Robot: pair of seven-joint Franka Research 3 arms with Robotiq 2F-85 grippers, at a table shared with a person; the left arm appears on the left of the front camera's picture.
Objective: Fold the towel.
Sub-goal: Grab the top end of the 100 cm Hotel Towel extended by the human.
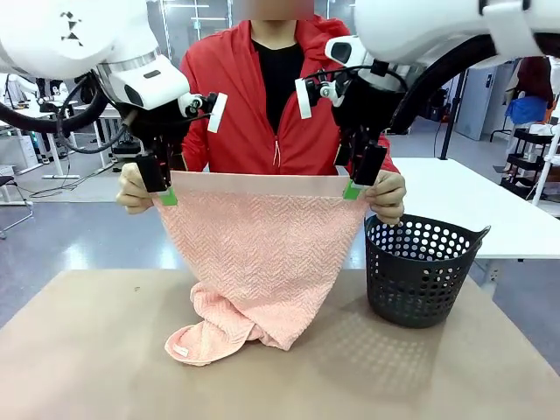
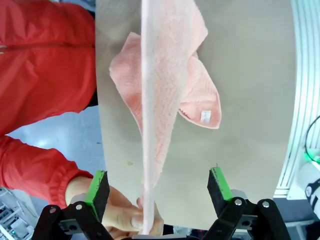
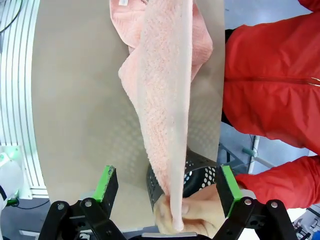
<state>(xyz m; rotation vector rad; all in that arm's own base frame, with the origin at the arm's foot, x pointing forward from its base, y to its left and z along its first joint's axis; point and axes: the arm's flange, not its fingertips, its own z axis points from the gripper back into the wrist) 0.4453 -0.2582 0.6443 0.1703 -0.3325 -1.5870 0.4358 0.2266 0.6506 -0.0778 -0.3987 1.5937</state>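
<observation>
Left gripper (image 1: 164, 194) wide open, straddling towel (image 1: 262, 254) top-left corner; person's left-side hand (image 1: 133, 191) grips same corner, so closing may nip hand. Towel hangs between corners, tail bunched on table (image 1: 79, 350). Right gripper (image 1: 357, 185) wide too, same risk at person's right-side hand (image 1: 388, 198). Basket (image 1: 418, 271) just right of towel: snag hazard; open table left.

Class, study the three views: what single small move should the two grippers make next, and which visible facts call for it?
Probably close both jaws on the top hem of the towel. The left gripper and right gripper stand open, each straddling a top corner that the person's hands hold up, while the lower end lies bunched on the table.
</observation>
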